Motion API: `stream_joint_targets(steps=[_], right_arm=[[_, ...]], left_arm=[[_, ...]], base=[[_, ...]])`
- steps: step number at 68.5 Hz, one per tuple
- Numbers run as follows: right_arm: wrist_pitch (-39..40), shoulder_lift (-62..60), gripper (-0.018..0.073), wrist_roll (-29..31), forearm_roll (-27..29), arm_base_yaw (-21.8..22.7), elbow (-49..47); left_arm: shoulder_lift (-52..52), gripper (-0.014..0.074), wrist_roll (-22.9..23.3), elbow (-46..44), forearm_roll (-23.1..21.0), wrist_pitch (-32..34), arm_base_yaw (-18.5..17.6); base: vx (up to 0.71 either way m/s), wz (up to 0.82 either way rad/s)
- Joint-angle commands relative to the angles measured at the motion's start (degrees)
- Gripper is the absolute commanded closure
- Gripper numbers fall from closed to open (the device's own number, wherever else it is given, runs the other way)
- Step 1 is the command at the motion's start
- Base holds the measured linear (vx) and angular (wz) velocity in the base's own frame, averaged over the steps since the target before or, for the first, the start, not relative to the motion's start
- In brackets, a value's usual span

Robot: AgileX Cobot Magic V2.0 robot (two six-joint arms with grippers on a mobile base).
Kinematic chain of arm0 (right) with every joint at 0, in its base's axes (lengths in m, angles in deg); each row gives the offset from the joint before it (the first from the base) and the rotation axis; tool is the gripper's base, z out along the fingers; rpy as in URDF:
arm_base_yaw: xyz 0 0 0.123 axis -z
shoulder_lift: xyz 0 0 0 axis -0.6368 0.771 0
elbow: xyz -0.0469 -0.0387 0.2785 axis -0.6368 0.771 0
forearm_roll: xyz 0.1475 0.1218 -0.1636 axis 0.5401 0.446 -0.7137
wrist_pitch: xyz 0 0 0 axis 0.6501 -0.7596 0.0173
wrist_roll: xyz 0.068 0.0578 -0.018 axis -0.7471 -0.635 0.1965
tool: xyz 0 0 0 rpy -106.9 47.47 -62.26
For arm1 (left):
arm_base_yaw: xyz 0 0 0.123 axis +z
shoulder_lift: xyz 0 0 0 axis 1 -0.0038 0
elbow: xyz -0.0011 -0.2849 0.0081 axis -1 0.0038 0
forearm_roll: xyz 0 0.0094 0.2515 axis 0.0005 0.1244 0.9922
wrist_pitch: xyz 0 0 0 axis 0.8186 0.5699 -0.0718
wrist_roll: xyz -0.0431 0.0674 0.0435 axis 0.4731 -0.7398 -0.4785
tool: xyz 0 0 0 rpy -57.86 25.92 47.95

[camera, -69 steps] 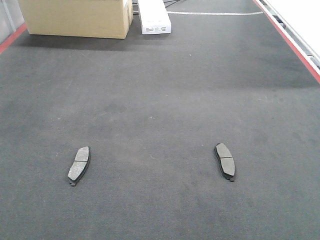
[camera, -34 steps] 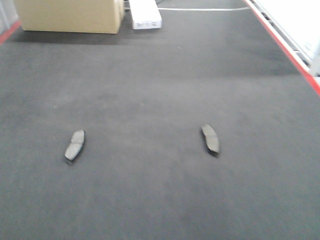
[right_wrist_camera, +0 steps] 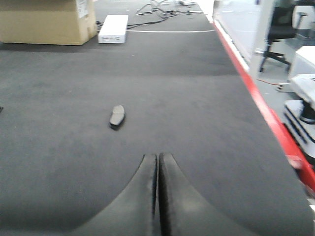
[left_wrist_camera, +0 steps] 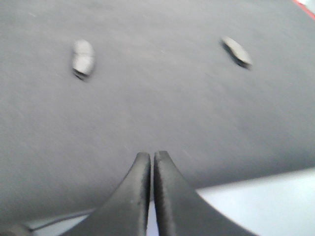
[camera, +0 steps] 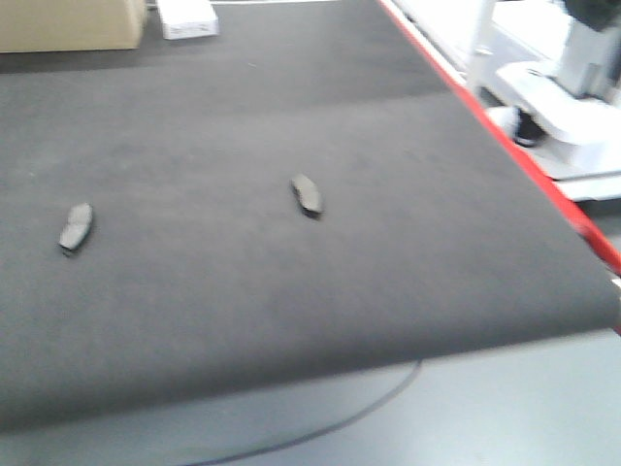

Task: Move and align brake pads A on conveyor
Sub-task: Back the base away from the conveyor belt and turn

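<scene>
Two dark grey brake pads lie flat and apart on the charcoal conveyor [camera: 291,107]: a left brake pad [camera: 75,225] and a right brake pad [camera: 308,194]. The left wrist view shows the left pad [left_wrist_camera: 83,57] and the right pad [left_wrist_camera: 236,51] far ahead of my left gripper [left_wrist_camera: 151,156], which is shut with nothing in it near the belt's front edge. My right gripper [right_wrist_camera: 158,157] is shut and empty over the belt, with the right pad [right_wrist_camera: 117,115] ahead and slightly left. Neither gripper appears in the front view.
A cardboard box [camera: 68,24] and a white box [camera: 186,17] stand at the belt's far end. A red strip [camera: 505,155] runs along the right edge, with white equipment [camera: 563,107] beyond it. The belt's front edge drops to grey floor [camera: 437,408].
The front view has swung right and pulled back: both pads have shifted left and up in frame, and the belt's front edge, the floor and the right-hand equipment have come into view.
</scene>
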Motion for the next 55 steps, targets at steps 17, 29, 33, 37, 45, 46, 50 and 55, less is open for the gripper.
stream_joint_targets(steps=[17,29,33,37,45,46,50,55], right_arm=[[4.37,0.55,0.0569,0.55,0.06,0.3,-1.58],[4.37,0.55,0.0569,0.55,0.06,0.3,-1.58],[4.37,0.55,0.0569,0.55,0.06,0.3,-1.58],[4.37,0.55,0.0569,0.55,0.06,0.3,-1.58],[4.37,0.55,0.0569,0.55,0.06,0.3,-1.58],[4.37,0.55,0.0569,0.55,0.06,0.3,-1.58],[4.37,0.55,0.0569,0.55,0.06,0.3,-1.58],[4.37,0.55,0.0569,0.55,0.06,0.3,-1.58]], left_arm=[[-0.17,0.0603,0.1,-1.49,0.83,3.19,-0.07],[-0.17,0.0603,0.1,-1.49,0.83,2.9,-0.07],[-0.17,0.0603,0.1,-1.49,0.83,2.9,-0.07],[-0.17,0.0603,0.1,-1.49,0.83,2.9,-0.07],[-0.17,0.0603,0.1,-1.49,0.83,2.9,-0.07],[-0.17,0.0603,0.1,-1.49,0.83,2.9,-0.07],[-0.17,0.0603,0.1,-1.49,0.83,2.9,-0.07],[-0.17,0.0603,0.1,-1.49,0.83,2.9,-0.07]], base=[[-0.35,-0.29],[-0.3,-0.33],[-0.25,-0.42],[-0.23,-0.46],[-0.19,-0.54],[-0.17,-0.57],[-0.15,-0.6],[-0.12,-0.65]])
